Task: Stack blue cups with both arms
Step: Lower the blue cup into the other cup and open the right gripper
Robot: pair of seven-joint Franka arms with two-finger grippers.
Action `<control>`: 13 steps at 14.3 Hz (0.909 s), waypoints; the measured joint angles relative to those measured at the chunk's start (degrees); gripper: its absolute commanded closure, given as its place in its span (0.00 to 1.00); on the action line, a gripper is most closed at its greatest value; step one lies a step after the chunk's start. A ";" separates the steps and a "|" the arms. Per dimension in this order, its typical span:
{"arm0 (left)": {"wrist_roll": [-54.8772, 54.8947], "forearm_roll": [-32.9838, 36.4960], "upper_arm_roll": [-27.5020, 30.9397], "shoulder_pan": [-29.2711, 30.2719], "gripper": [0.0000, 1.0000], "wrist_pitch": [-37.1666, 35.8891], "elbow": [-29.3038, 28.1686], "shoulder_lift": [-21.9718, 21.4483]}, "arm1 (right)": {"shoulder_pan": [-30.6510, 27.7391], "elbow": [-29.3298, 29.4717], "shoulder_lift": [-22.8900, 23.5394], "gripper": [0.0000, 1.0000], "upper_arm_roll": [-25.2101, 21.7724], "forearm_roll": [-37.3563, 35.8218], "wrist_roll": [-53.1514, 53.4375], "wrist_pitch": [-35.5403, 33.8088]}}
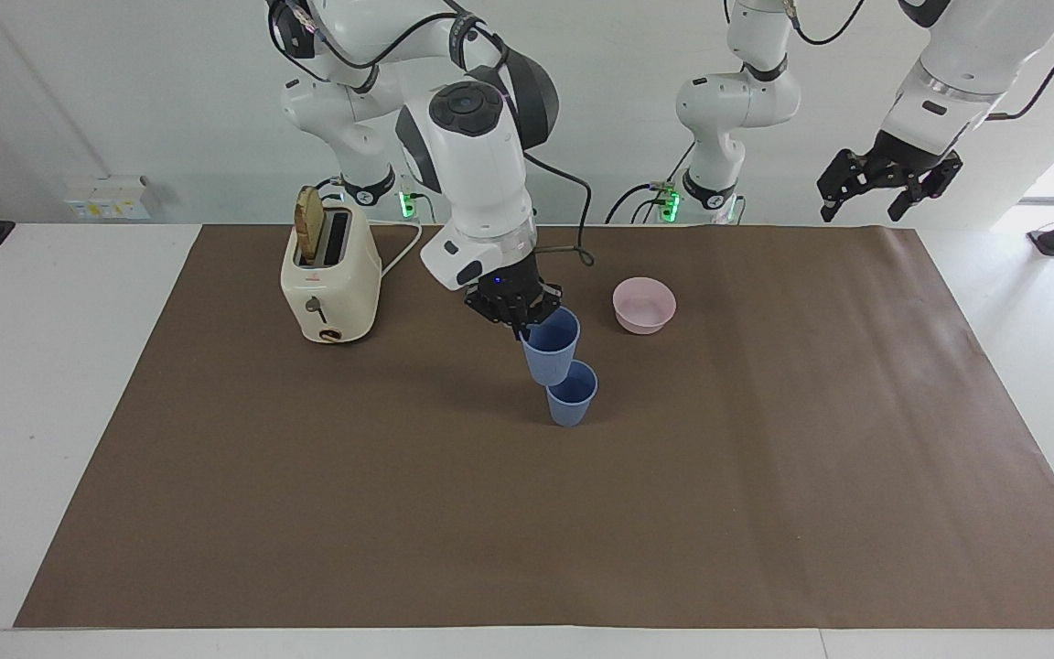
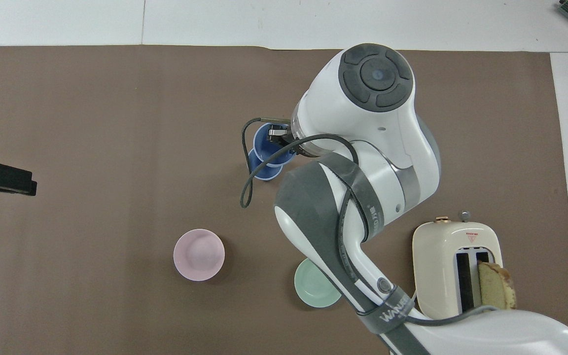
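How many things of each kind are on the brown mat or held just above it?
Blue cups: 2, one held by the right gripper by its rim, one standing on the mat
Bowls: 2, pale pink bowl and mint-green bowl
Toaster: 1, cream
Bread slice: 1, in the toaster's slot
Total: 6
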 measured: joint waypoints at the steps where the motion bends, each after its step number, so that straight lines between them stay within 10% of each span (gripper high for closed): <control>1: 0.00 0.00 0.00 0.00 0.00 0.00 0.00 0.00 | 0.41 0.00 0.62 1.00 0.02 0.00 0.00 0.79; 13: 0.00 0.00 0.00 0.00 0.00 -0.02 0.00 0.00 | 0.82 0.07 3.95 1.00 0.01 0.00 0.00 3.43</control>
